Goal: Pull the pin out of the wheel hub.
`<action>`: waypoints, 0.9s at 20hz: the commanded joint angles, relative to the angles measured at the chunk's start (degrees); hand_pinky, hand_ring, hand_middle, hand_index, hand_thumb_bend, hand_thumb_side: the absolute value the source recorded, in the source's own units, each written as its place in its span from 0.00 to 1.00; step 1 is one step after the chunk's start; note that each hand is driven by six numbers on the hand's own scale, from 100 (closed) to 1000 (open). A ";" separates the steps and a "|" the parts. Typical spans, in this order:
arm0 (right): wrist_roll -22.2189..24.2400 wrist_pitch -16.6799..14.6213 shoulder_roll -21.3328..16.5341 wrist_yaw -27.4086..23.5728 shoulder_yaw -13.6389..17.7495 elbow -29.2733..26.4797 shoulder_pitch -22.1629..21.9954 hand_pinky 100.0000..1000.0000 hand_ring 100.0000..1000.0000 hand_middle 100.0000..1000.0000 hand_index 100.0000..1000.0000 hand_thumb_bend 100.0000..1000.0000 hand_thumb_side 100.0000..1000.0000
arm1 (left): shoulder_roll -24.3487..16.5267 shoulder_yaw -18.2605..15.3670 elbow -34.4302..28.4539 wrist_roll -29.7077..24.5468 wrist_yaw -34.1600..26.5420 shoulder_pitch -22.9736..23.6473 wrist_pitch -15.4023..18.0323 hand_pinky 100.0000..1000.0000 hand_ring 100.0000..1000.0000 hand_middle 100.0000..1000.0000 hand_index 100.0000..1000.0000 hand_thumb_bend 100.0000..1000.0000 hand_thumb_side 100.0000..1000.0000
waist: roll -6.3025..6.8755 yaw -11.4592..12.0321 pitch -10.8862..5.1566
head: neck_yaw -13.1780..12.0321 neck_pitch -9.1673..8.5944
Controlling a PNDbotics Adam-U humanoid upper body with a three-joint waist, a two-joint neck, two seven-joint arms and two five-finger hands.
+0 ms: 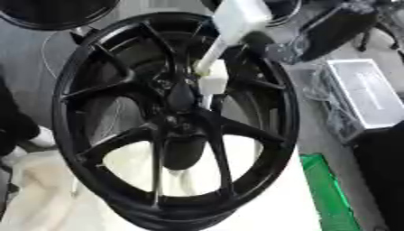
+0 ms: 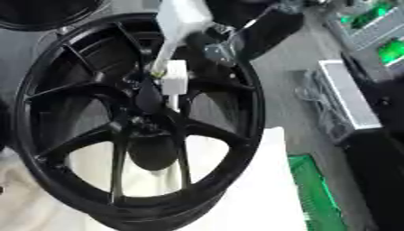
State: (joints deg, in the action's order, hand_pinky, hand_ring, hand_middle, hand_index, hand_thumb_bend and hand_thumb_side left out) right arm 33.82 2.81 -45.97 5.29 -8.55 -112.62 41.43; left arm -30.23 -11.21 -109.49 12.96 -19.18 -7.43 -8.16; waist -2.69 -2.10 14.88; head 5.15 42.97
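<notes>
Pin (image 2: 173,79), a white block at the black wheel hub (image 2: 146,122), with something pale above; hand grip indiscernible; skewed pull could jam it between spokes.

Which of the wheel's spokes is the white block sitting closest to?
The upper right spoke, running from the hub toward the rim beside the white block. The lower spokes, seen against the white cloth, lie well below it.

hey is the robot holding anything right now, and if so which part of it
It cannot be told. Something pale reaches down to the hub of the black wheel, by the white block there, but no fingers are distinguishable.
</notes>
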 commanded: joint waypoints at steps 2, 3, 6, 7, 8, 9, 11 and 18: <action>-3.93 2.65 -5.27 -3.84 6.95 -1.13 -3.82 0.73 0.58 0.21 0.31 0.00 0.08 | -0.44 -1.56 -0.67 0.82 0.07 0.46 0.29 0.57 0.63 0.61 0.70 0.00 0.77 | 0.65 -2.30 -1.51 | -3.61 -0.69; -4.90 3.33 -5.57 -3.94 8.51 -0.64 -5.38 0.73 0.58 0.22 0.32 0.00 0.03 | -0.28 -1.81 -0.70 1.03 0.11 0.60 0.36 0.57 0.63 0.61 0.70 0.00 0.77 | 0.84 -3.15 -1.39 | -4.36 -0.82; -7.88 6.05 -5.83 -1.88 13.35 2.84 -10.23 0.75 0.59 0.23 0.33 0.00 0.00 | 0.15 -2.82 -0.88 1.90 0.33 1.05 0.63 0.57 0.63 0.61 0.70 0.00 0.77 | 1.67 -5.86 -0.49 | -7.40 -1.56; -8.83 6.98 -5.30 -0.99 14.90 4.20 -11.78 0.76 0.59 0.23 0.34 0.00 0.00 | 0.22 -3.10 -0.97 2.18 0.39 1.08 0.71 0.57 0.63 0.61 0.70 0.00 0.77 | 1.91 -6.49 -0.13 | -8.33 -1.79; -9.76 7.90 -4.36 -0.09 16.41 5.62 -13.28 0.77 0.59 0.24 0.34 0.00 0.00 | 0.29 -3.32 -1.07 2.42 0.44 1.05 0.79 0.58 0.63 0.61 0.70 0.00 0.77 | 2.10 -7.01 0.17 | -9.20 -1.92; -13.96 7.82 -1.90 4.01 21.35 4.53 -20.12 0.77 0.59 0.24 0.34 0.00 0.00 | 0.33 -3.08 -1.19 2.32 0.37 0.67 0.76 0.58 0.63 0.61 0.70 0.00 0.77 | 2.12 -6.45 0.34 | -9.07 -1.92; -27.82 5.78 5.20 14.31 27.80 -0.34 -38.31 0.77 0.59 0.24 0.35 0.00 0.01 | 0.52 -1.74 -1.23 1.24 -0.03 -0.56 0.38 0.58 0.63 0.61 0.70 0.00 0.77 | 2.12 -4.17 0.13 | -7.99 -1.42; -38.85 12.80 18.47 30.39 30.17 -1.96 -51.60 0.79 0.68 0.38 0.49 0.00 0.00 | 0.86 -1.21 -1.08 0.17 -0.50 -1.57 0.36 0.58 0.63 0.61 0.70 0.00 0.76 | 2.86 -3.26 0.03 | -9.48 -0.66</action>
State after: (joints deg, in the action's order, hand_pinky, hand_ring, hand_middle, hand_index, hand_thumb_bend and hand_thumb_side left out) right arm -4.22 14.37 -27.94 33.39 20.46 -113.03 -10.10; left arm -28.46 -12.19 -109.57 13.38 -19.43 -8.49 -7.86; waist 0.21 -5.34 15.96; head -4.01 42.21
